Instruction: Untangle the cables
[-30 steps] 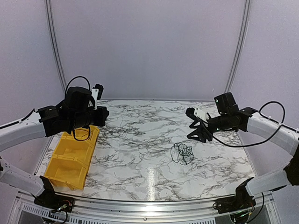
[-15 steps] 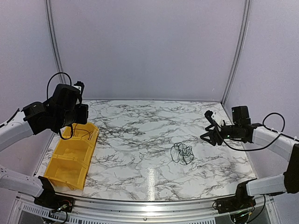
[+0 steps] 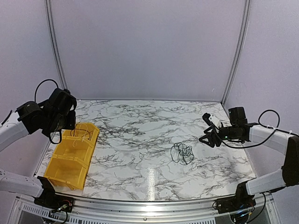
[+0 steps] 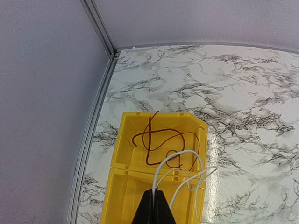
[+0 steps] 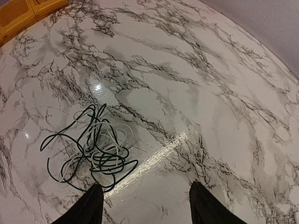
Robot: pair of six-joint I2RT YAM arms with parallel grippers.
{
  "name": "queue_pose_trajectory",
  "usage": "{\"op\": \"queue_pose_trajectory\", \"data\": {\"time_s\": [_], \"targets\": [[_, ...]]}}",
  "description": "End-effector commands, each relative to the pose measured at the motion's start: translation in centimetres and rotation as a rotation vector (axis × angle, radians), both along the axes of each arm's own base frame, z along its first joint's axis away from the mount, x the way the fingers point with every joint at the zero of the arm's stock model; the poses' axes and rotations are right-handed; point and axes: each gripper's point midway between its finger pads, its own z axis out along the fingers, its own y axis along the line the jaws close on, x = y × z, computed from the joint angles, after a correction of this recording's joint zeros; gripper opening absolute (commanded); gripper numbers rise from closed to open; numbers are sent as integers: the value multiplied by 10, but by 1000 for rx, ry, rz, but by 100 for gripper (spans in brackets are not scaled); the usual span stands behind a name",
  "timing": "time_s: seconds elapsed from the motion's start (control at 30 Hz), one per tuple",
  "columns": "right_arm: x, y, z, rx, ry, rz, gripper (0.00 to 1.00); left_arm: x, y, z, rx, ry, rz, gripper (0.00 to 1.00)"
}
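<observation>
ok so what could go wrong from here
The white cable pinched in the left gripper loops past the rim of the yellow bin, so it may drop outside. The tangle of dark and white cables is interlaced, so the open right gripper may lift the whole clump.

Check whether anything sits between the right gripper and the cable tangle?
Nothing visible. The right gripper, open, hangs right of the cable tangle with only bare table between them. The left gripper, shut on a white cable, is away over the yellow bin.
</observation>
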Motion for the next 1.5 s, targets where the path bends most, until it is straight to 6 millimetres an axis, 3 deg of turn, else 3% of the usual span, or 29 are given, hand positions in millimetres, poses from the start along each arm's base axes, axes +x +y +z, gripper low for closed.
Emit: {"op": "queue_pose_trajectory", "data": {"time_s": [0.0,0.37,0.53,0.7,0.9,1.0,1.1,1.17,1.3,1.47], "targets": [[12,-2,16,-7,-56,-6,64,-19,32,-20,26,63,110,0],[11,-3,13,-10,-46,-5,64,-27,58,-64,0,162,304,0],[10,-2,12,-7,-44,2,64,-33,59,-104,-5,259,371,0],[10,-2,12,-11,-44,5,64,-32,52,-155,-39,437,397,0],[7,-1,10,-18,-36,16,64,-23,56,-181,-24,457,441,0],[6,-1,8,-20,-29,22,64,-20,57,-185,-28,457,439,0],[5,-1,8,-17,-27,25,64,-17,53,-187,-42,475,406,25],[5,-1,8,-19,-27,26,64,-17,49,-184,-65,475,386,37],[5,-1,10,-21,-33,29,64,-12,42,-162,-131,419,340,54],[4,-1,13,-27,-43,35,64,3,20,-115,-246,337,226,70]]}}
